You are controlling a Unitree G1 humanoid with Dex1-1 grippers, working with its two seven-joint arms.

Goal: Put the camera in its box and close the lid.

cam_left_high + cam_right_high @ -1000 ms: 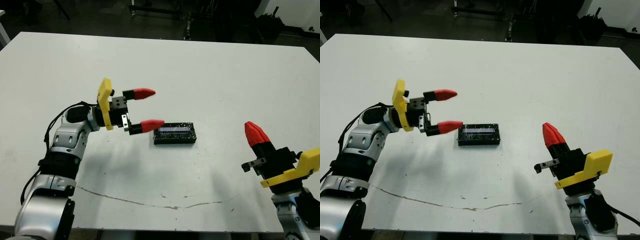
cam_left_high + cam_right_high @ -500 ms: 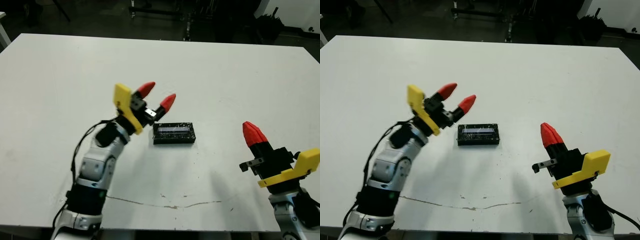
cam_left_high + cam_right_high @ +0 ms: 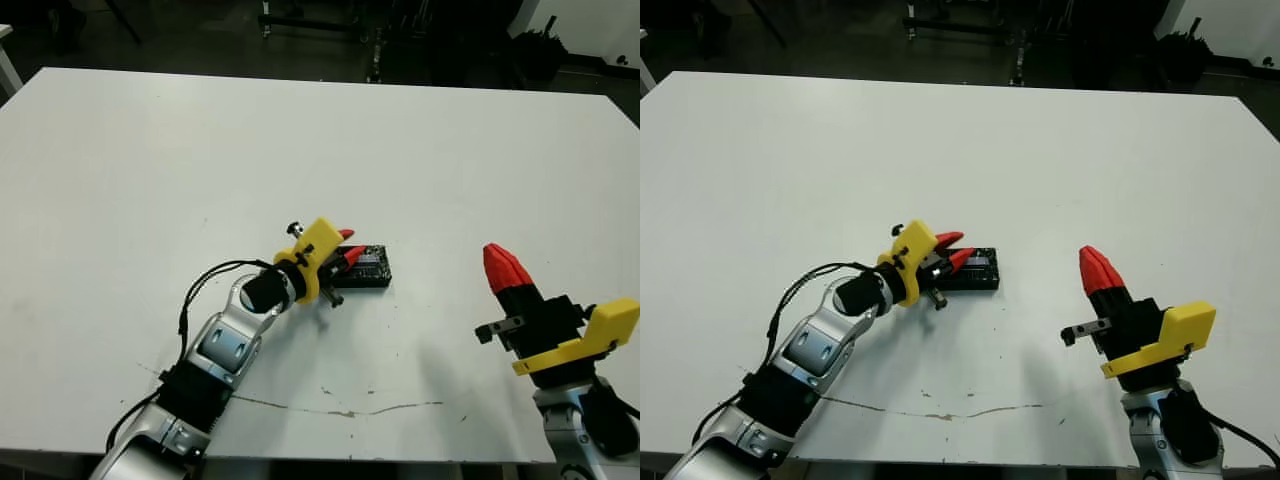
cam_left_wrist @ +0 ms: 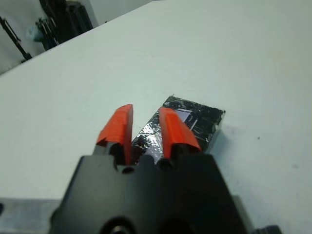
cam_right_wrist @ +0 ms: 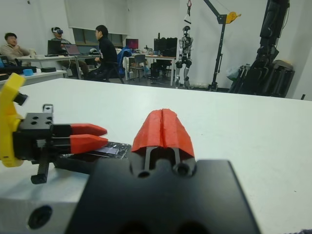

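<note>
Lid [image 3: 368, 264] lies closed on the box at frame centre, left gripper [image 3: 345, 253] over its left end, fingers narrowly parted, holding nothing. Right gripper [image 3: 505, 272] lower right, fingers together, empty. White table [image 3: 150, 150]; people at desks beyond.

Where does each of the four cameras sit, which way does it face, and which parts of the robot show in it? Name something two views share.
Left eye view: on the head, facing forward and down at the white table; both arms show.
Right eye view: beside it, same scene.
Left wrist view: on the left wrist, looking along the left tool, its fingers slightly apart over the closed box.
Right wrist view: on the right wrist, looking along the shut right tool toward people at desks beyond the table.
Shared: the right wrist view also shows the left tool and box.
</note>
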